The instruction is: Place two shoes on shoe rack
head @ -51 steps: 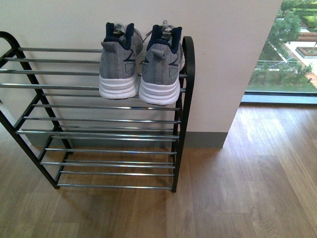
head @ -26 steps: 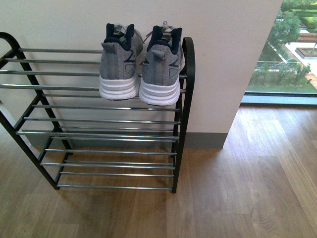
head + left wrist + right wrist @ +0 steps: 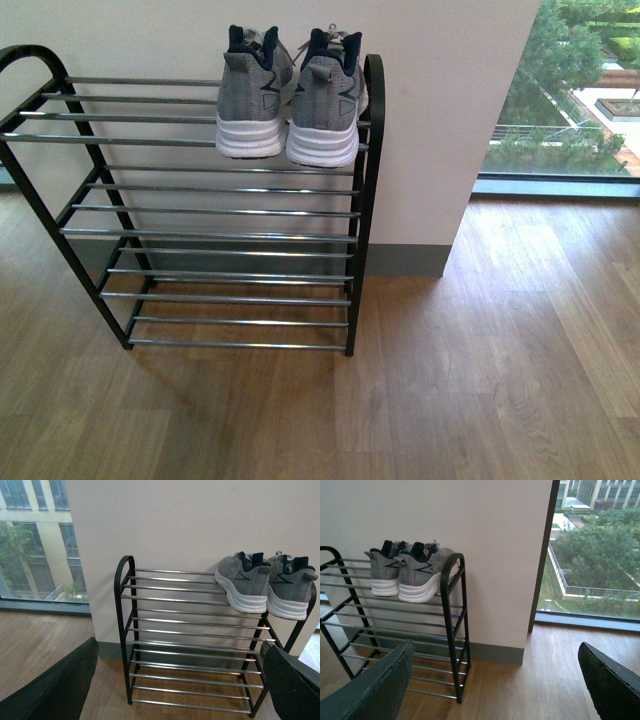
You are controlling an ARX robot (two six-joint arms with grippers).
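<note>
Two grey knit sneakers with white soles and navy collars, one (image 3: 254, 100) beside the other (image 3: 327, 105), sit side by side on the top shelf of the shoe rack (image 3: 365, 200), at its right end, heels toward me. The rack has a black frame and chrome rods. From the left wrist view the pair (image 3: 250, 582) and the rack (image 3: 125, 630) lie ahead, well beyond the open left gripper (image 3: 180, 690). The right wrist view shows the sneakers (image 3: 415, 570) on the rack (image 3: 460, 630), far from the open right gripper (image 3: 495, 690). Neither gripper holds anything. No arm shows in the front view.
The rack stands against a white wall (image 3: 440, 120) with a grey skirting. Wooden floor (image 3: 450, 380) spreads in front and to the right. A floor-length window (image 3: 570, 100) lies to the right of the wall, another window (image 3: 35, 545) to the left.
The front view has pulled back and shifted: the rack and sneakers now look smaller and higher in the picture, with more floor showing. The sneakers keep their place on the shelf.
</note>
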